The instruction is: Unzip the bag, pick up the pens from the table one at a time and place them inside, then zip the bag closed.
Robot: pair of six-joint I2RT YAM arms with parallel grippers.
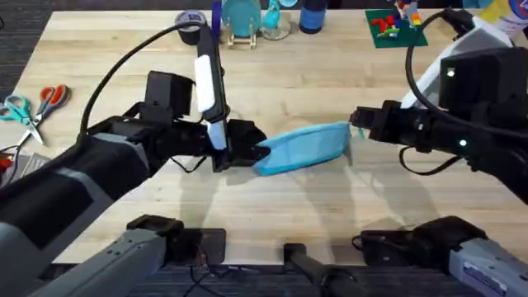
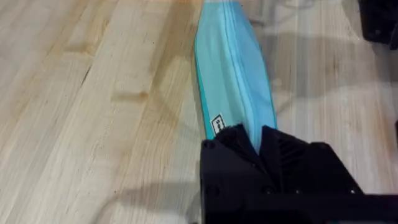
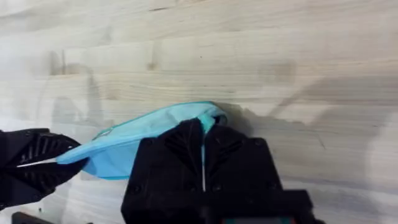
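I have the light-blue pencil pouch (image 1: 304, 148) held up above the wood desk (image 1: 272, 198) near its middle, stretched lengthwise between my two arms, its right end a little farther from me than its left.

My left tool (image 1: 254, 153) sits at the pouch's left end. In the left wrist view its black fingers (image 2: 233, 146) are pressed together on the fabric of that end, with a small white label (image 2: 217, 124) on the pouch just beside them and the zipper line (image 2: 239, 68) running away down the pouch's length. So the left tool is clamped tight on the pouch.

My right tool (image 1: 356, 125) is at the opposite end. In the right wrist view its two fingers (image 3: 183, 143) meet with only a hairline seam between them, right at the pouch's tip (image 3: 208, 112). They are closed down at that end, but I cannot tell whether they have the zipper pull or only fabric.

The right wrist view also shows the left tool at the far end of the pouch, gripping it.

Two pairs of scissors (image 1: 33, 107), one with orange handles and one with teal, lie at the desk's far left edge, well apart from the pouch. Blue containers (image 1: 243, 16) and a small green plate (image 1: 396, 29) with toy pieces stand along the back edge.
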